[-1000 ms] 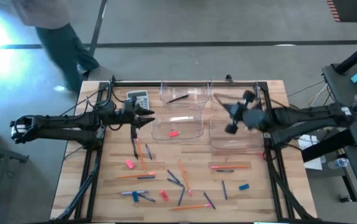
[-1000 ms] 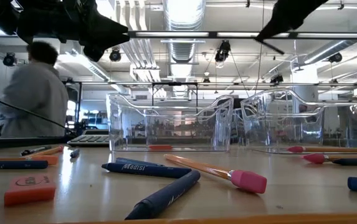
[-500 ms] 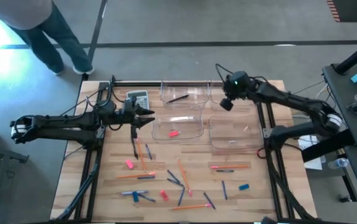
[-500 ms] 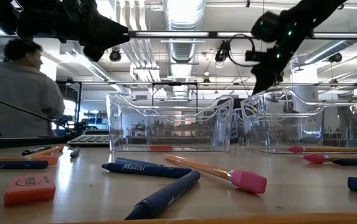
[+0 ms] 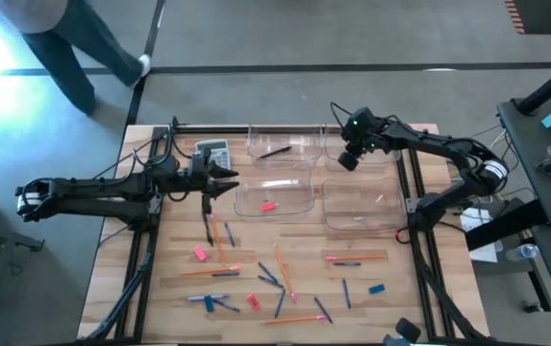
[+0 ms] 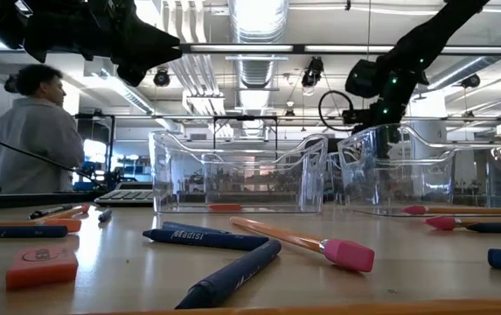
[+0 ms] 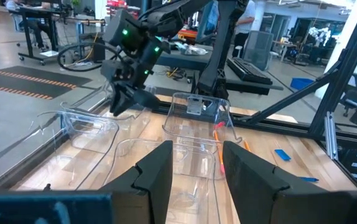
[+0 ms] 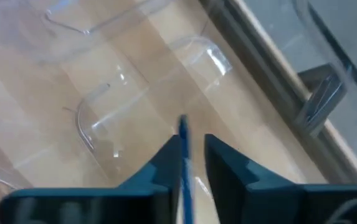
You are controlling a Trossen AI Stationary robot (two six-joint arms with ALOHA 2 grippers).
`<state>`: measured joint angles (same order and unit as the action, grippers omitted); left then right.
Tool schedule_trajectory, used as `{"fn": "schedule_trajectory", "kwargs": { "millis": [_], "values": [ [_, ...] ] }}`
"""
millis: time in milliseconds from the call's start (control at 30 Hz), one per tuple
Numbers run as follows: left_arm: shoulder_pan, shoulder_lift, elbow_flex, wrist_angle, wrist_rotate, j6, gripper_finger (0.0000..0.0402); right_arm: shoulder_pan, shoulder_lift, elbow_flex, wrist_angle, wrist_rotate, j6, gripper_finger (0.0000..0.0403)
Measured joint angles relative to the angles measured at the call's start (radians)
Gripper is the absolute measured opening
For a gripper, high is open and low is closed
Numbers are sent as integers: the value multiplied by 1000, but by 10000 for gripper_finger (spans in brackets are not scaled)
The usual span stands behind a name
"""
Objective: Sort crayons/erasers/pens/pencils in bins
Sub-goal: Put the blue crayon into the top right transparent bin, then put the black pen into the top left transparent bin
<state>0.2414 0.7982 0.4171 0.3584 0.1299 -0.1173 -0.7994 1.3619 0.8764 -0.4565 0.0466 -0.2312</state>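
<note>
Four clear bins stand at the table's far side: far left point(image 5: 280, 142) with a dark pen, near left point(image 5: 273, 196) with a pink eraser point(image 5: 267, 206), far right point(image 5: 360, 146), near right point(image 5: 362, 208). Orange pencils point(image 5: 280, 267), blue sticks and pink erasers point(image 5: 199, 253) lie scattered on the near half, with a light blue eraser point(image 5: 376, 287). My right gripper point(image 5: 348, 161) point(image 8: 190, 142) hangs over the far right bin, opening around a thin blue stick point(image 8: 183, 158). My left gripper point(image 5: 229, 180) point(image 7: 197, 155) is open, in the air left of the near left bin. My right gripper is letting go of the thin blue stick between its two fingers. The stick runs along the fingers, and its free end point(image 8: 182, 123) pokes out past the fingertips. The fingers point down from above. The stick is lifted clear over the far right bin.
A grey calculator point(image 5: 213, 152) lies left of the far left bin. Black frame rails point(image 5: 145, 240) run along the table's left and right sides. A person point(image 6: 36, 131) walks on the floor beyond the far edge.
My right gripper has swung from above the near right bin toward the table's far edge and now hangs over the far right bin, a little lower than half a second ago. The person behind the table has walked along.
</note>
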Motion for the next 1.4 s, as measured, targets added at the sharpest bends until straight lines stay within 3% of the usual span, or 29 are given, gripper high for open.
{"fn": "schedule_trajectory", "kwargs": {
  "millis": [233,400,533,733,967,1167,1400],
  "values": [
    [0,0,0,0,0,0,128,0,-41,38,-90,6,-8,142],
    [0,0,0,0,0,-1,128,33,-162,146,-272,-6,83,148],
    [0,0,-5,-1,0,-9,128,148,-316,165,-306,-84,149,141],
    [0,0,-8,-1,-1,-9,128,464,-570,32,-180,-71,271,139],
    [0,0,-8,-1,-2,-10,128,789,-743,-213,86,155,339,136],
    [0,0,-12,-1,-6,-36,128,907,-712,-325,361,165,339,129],
    [-41,0,-57,-11,-2,-114,128,995,-559,-391,588,167,351,126]
  ]
}}
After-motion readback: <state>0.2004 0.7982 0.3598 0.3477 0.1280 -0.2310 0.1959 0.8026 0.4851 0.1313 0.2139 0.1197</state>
